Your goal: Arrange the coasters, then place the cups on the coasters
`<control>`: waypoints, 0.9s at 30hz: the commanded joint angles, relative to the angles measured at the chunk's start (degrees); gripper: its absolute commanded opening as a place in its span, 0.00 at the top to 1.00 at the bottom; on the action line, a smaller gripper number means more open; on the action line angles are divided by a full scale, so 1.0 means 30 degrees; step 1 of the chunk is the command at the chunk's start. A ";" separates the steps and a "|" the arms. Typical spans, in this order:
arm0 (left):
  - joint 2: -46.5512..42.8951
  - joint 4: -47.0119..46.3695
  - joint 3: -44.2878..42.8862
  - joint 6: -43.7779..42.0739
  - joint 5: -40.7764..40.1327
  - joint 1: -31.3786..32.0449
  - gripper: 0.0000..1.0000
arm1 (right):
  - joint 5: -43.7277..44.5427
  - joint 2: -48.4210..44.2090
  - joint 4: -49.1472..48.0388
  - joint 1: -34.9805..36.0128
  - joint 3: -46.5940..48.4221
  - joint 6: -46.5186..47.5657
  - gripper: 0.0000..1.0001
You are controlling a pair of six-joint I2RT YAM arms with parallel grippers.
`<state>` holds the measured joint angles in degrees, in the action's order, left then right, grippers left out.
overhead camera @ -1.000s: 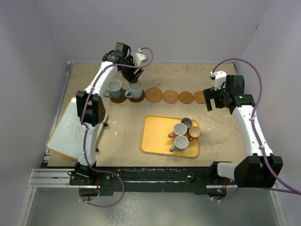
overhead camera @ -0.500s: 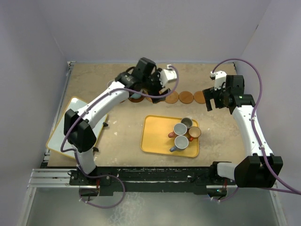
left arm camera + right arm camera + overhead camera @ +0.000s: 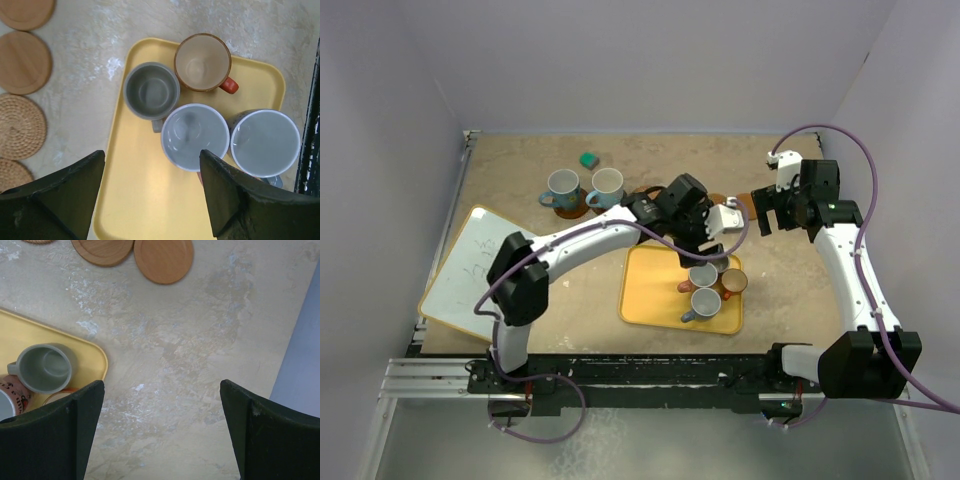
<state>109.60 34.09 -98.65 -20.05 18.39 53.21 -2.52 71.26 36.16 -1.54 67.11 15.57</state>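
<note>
Step judged: fetching the next cup off the tray [image 3: 145, 200]; left jaws are released and empty, held above the tray; nearest pale cup [image 3: 265, 142] lies outboard of one finger, outside the gap; second pale cup [image 3: 195, 136] lies just ahead of the gap, biased toward that same finger, not yet straddled; grey cup [image 3: 151, 90] and orange-brown cup [image 3: 202, 61] sit further on; all four are packed touching, so one finger should be dropped inside a rim and the other outside on a free wall, with the lift kept vertical to spare the neighbours; right jaws are spread wide, empty, over bare counter [image 3: 190, 365]; four coasters [image 3: 22, 62] are seen unoccupied beyond the tray; farthest, two blue cups [image 3: 563, 185] are already seated on coasters.
</note>
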 commanded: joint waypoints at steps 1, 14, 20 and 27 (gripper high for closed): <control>0.1320 -0.0336 -0.0806 0.0092 -0.0124 0.0526 0.28 | -0.0268 -0.0339 -0.0068 -0.0102 0.0159 -0.0211 0.00; 0.3092 -0.0136 -0.1181 -0.0496 -0.0194 0.0892 0.50 | -0.0230 -0.0377 -0.0045 -0.0102 0.0138 -0.0189 0.00; 0.3235 0.0077 -0.1199 -0.0547 0.0024 0.0894 0.67 | -0.0104 -0.0347 -0.0037 -0.0102 0.0129 -0.0196 0.00; 0.3433 0.0600 -0.1460 -0.0748 0.0168 0.0894 0.77 | -0.0038 -0.0317 -0.0015 -0.0102 0.0100 -0.0181 0.00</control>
<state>119.50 35.62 -100.20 -20.80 17.54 55.66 -2.52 71.24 36.29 -1.56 67.11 15.57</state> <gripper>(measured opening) 0.251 0.998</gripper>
